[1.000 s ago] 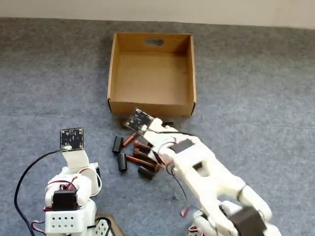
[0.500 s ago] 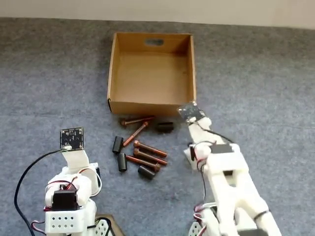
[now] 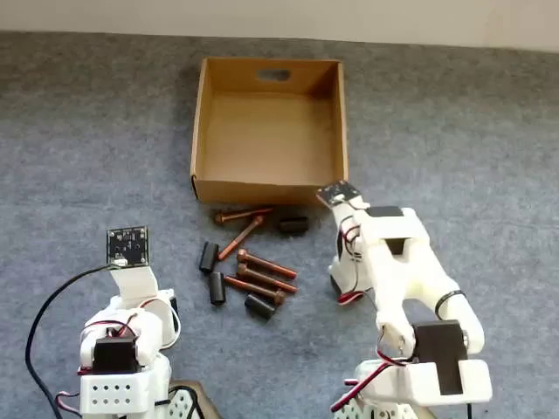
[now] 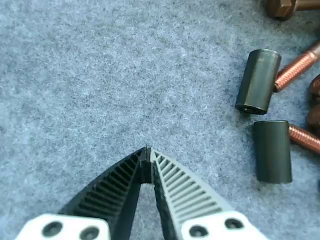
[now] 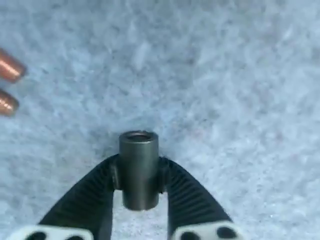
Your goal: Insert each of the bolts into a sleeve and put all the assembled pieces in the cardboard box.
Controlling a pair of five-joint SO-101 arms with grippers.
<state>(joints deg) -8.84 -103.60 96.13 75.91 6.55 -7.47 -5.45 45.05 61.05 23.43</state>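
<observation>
Closest in, the left arm (image 3: 118, 349) sits at the near edge of the table. Its left gripper (image 4: 147, 154) points down at the grey carpet (image 4: 90, 75), and its ribbed fingers (image 4: 117, 185) are pressed together at the tips with nothing between them.

Beside it, the right arm (image 3: 393, 271) bends over the carpet to the right of the loose parts. The right gripper (image 5: 138, 172) is clamped on a dark sleeve (image 5: 138, 150), one finger against each side of the tube. The tube points away from the wrist, with its open bore showing at the far end.

A little farther out, the other parts lie scattered on the carpet between the arms and the box: five copper bolts and four loose sleeves.
- The nearest black sleeve (image 3: 258, 306) lies just beside a slanting bolt (image 3: 253, 289).
- Another sleeve (image 3: 217, 288) lies at that bolt's left end; I cannot tell whether the two touch.
- Next come two more slanting bolts (image 3: 266, 264) and, to their left, an upright-lying sleeve (image 3: 209, 257).
- Beyond these, a fourth bolt (image 3: 242, 237) runs diagonally toward the box.
- A fifth bolt (image 3: 243, 213) lies along the foot of the box's front wall, with the last loose sleeve (image 3: 293, 225) just to its right.

Farthest away stands the cardboard box (image 3: 199, 131) — open at the top, with a hand-hole cut in its far wall and every part outside it
</observation>
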